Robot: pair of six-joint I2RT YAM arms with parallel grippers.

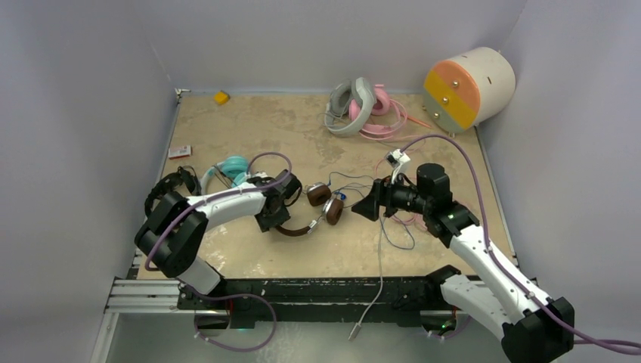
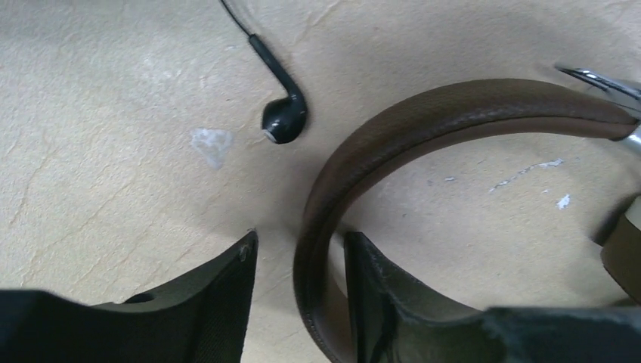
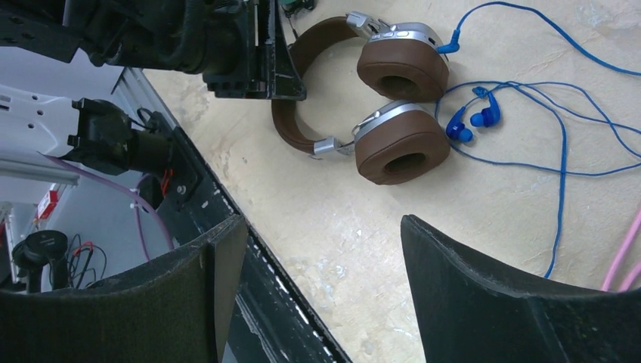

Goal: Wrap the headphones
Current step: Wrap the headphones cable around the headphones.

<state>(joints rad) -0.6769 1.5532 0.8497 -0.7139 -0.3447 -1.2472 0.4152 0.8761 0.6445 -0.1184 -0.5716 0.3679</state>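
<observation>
Though set astride the padded band of the brown-and-silver over-ear headphones (image 2: pixel 453 102), not clamped on it: left gripper (image 2: pixel 301 243) with jaws closing, bare table showing between one finger and the band, the other finger just beside it. Flat on the cracked beige tabletop (image 1: pixel 264 128) at centre, those headphones, ear cups side by side toward the right arm, band curving back toward the left one. Close by, right gripper (image 3: pixel 323 227) hovering with jaws spread wide, holding nothing, facing the two brown cushions. Just beside the cups, a pair of small blue earbuds (image 3: pixel 472 121) amid loops of thin blue cable (image 3: pixel 563 174). Near the band, a single glossy black earbud (image 2: pixel 285 121) on a thin black lead. Behind the left arm, teal-and-white headphones (image 1: pixel 233 168); near the back wall, grey-white headphones (image 1: pixel 351 106) up against a pink pair (image 1: pixel 382 102) with coiled pink cord. In the far right corner, a large cream cylinder (image 1: pixel 469 87) on its side, orange-and-yellow face turned to the table. By the far left wall, a small yellow block (image 1: pixel 221 97).
</observation>
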